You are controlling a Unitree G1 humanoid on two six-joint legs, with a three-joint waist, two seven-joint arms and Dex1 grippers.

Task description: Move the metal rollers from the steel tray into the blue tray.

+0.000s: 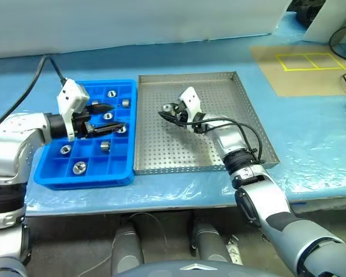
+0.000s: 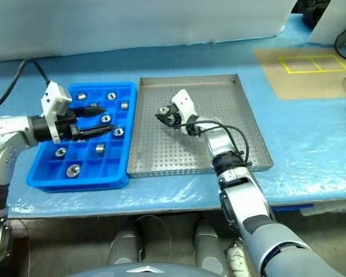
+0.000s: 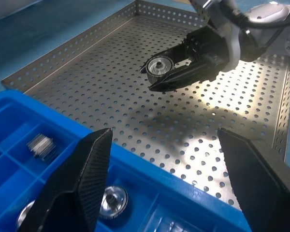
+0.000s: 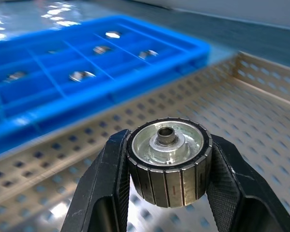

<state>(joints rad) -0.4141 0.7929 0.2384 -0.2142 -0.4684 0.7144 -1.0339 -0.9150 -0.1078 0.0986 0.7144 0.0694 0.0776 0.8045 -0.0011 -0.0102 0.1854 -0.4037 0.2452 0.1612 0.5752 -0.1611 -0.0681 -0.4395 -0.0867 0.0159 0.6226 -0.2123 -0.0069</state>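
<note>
One metal roller (image 4: 167, 161) is gripped between the right gripper's (image 1: 168, 112) fingers above the steel tray (image 1: 230, 98). The left gripper (image 1: 106, 118) is held open over the blue tray (image 1: 83, 176), where at least nine metal rollers (image 1: 79, 168) are lodged in compartments.

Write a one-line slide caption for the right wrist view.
Right gripper clamps a metal roller above the steel tray, blue tray beyond.
</note>
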